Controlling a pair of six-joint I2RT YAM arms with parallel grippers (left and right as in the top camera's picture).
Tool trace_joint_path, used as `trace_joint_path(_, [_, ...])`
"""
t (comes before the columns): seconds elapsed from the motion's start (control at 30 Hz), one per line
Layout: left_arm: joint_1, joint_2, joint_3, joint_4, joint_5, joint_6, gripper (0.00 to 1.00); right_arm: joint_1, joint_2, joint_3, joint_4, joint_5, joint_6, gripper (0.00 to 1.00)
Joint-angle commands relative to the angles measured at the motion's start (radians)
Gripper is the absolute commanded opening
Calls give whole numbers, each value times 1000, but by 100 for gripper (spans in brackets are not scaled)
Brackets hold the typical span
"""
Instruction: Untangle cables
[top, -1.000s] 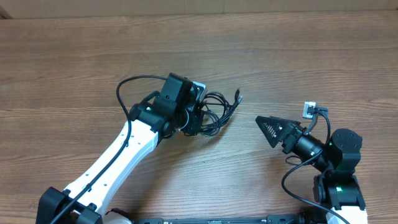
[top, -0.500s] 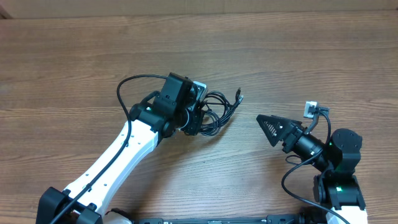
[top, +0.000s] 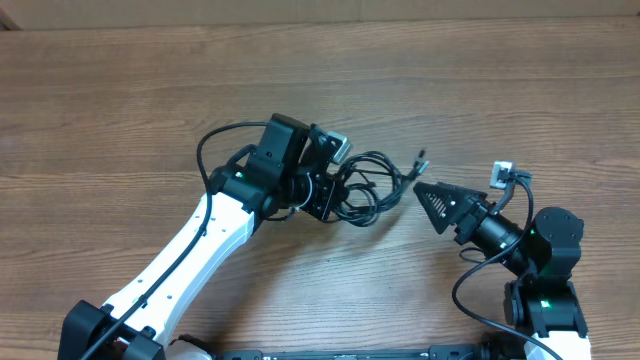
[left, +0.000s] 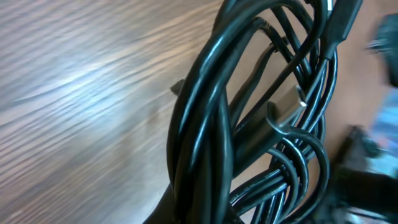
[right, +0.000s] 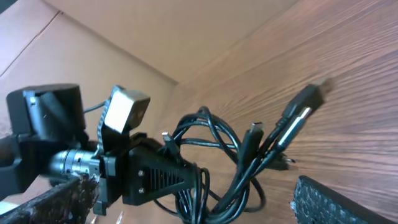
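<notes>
Overhead, the cables (top: 362, 192) form a tangled, glossy black bundle, plug ends splaying right.

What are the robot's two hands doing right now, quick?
Left gripper: shut on the cables.
Right gripper: open, holding nothing.

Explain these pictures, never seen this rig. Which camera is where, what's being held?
Two robot arms work at a wooden table. The overhead picture looks down from above; the other two come from cameras on each wrist. The left gripper is shut on the cables, a tangled bundle of thin black cords with metal-tipped plugs; its wrist camera shows them close up. The right gripper is open and empty, just beside the bundle, its camera facing it.
</notes>
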Motion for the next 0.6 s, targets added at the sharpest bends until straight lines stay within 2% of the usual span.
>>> trace_joint_path(0.0, [-5, 1, 0, 19, 188, 31, 4, 5, -2, 23, 16, -84, -13, 100])
trace_joint_path(0.2, [17, 1, 0, 69, 188, 52, 4, 5, -2, 23, 16, -159, 18, 100])
trace_joint_path(0.3, [66, 1, 0, 145, 188, 23, 4, 6, -2, 23, 5, -179, 84, 86])
trace_joint_path(0.47, [60, 1, 0, 201, 246, -1, 4, 6, -2, 23, 23, -184, 197, 75])
trace_joint_path(0.57, [47, 1, 0, 201, 258, -2, 4, 6, -2, 23, 27, -184, 200, 64])
